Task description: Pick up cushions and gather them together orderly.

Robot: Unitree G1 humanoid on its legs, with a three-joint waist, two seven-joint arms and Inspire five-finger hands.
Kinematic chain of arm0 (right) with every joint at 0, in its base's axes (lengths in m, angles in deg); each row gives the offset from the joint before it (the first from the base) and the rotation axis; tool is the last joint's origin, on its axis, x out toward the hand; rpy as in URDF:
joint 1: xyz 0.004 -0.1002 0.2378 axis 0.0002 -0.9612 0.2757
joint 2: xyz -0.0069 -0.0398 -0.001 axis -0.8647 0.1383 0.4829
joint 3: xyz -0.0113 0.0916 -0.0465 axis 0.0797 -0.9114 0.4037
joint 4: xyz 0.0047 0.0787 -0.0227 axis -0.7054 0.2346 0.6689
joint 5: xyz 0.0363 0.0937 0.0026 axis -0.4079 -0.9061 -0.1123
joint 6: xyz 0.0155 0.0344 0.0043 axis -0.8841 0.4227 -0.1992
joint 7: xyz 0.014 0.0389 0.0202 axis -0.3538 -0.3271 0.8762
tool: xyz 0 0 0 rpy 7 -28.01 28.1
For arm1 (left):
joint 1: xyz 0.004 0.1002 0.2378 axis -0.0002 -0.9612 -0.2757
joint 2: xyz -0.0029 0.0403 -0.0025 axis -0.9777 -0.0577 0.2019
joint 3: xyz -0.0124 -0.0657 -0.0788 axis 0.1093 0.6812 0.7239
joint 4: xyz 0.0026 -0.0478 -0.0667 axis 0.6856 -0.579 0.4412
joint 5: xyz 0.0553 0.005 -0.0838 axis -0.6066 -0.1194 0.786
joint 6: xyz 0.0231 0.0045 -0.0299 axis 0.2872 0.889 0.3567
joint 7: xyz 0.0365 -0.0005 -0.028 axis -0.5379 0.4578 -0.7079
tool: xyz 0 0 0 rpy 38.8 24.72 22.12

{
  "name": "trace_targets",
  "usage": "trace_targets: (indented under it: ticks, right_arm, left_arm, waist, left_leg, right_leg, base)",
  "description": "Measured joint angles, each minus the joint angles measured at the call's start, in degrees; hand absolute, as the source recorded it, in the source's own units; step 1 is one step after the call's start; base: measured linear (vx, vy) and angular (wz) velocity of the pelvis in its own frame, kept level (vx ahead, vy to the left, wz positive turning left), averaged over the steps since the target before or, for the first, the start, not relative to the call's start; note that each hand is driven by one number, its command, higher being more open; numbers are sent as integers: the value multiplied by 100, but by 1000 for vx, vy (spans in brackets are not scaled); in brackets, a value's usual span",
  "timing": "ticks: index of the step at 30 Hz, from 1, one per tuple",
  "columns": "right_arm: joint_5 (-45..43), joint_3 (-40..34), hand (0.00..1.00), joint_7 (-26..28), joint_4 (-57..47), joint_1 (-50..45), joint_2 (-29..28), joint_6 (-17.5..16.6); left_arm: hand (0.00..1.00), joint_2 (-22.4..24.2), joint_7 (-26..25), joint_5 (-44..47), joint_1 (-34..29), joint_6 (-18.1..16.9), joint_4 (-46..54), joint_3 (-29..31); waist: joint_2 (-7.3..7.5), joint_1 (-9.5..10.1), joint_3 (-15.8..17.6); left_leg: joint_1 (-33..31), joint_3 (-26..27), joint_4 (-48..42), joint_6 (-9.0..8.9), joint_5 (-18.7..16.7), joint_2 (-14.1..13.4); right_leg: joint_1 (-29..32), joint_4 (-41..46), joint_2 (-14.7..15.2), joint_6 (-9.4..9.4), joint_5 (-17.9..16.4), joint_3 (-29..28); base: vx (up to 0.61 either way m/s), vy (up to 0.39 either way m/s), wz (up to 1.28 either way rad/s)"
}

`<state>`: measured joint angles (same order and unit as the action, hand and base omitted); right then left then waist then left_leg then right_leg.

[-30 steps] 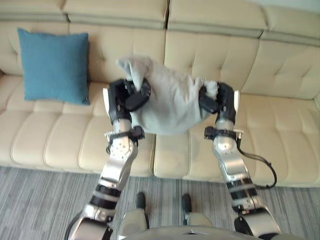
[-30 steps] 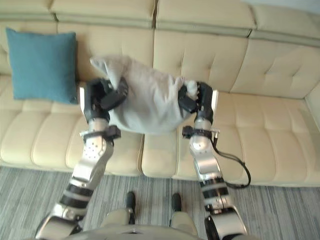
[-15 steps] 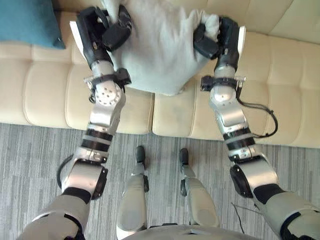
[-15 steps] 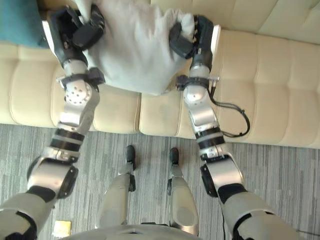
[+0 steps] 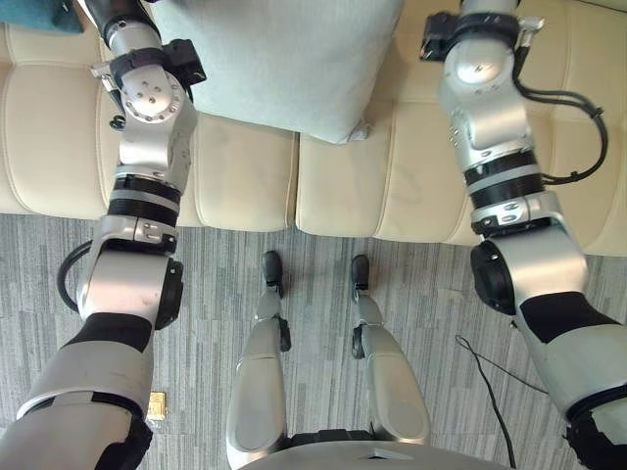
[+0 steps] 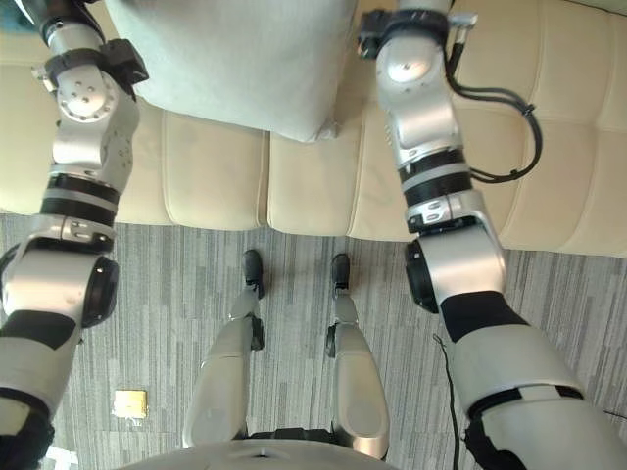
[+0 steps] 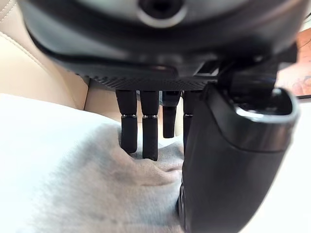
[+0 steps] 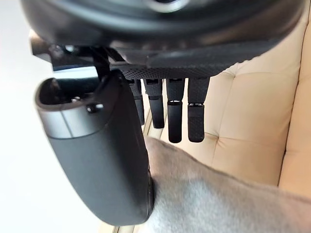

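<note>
The grey cushion [image 5: 279, 59], under the open fingers of the left hand [image 7: 233, 165] and right hand [image 8: 97, 160], is resting on the sofa [image 5: 392, 186] seat.

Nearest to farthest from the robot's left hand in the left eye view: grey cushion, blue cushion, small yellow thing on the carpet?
1. grey cushion, next to the open left hand.
2. blue cushion, at the view's top left.
3. small yellow thing, on the carpet.
</note>
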<state>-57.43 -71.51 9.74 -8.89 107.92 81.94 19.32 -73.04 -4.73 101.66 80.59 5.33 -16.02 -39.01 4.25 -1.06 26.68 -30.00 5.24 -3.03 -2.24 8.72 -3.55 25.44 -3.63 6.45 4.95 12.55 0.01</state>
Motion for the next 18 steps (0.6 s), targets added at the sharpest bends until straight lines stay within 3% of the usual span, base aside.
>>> trace_targets:
  ticks: [10,15,18]
  right_arm:
    - [-1283,-256,100,104,1015,593,1167,-89]
    - [-1919,-606,100,141,1057,586,1265,-91]
    - [-2067,-878,100,149,675,184,1280,-223]
  left_arm:
    - [100,-674,165,699,460,53,-806,188]
    - [100,-849,220,1160,528,5,-795,541]
    - [100,-851,244,1503,99,-88,-214,995]
  waist:
    - [64,-7,33]
    - [61,53,36]
    - [61,77,36]
  left_leg:
    - [-214,-123,-69,1,0,16]
    - [-134,-192,-90,1,0,19]
    - [-40,-277,-89,0,0,29]
  right_leg:
    - [125,-1,13,18,31,133]
    - [-10,-26,17,19,31,199]
    - [-176,-90,14,19,29,294]
  base:
    - [108,78,5]
    - [103,74,6]
    - [102,64,13]
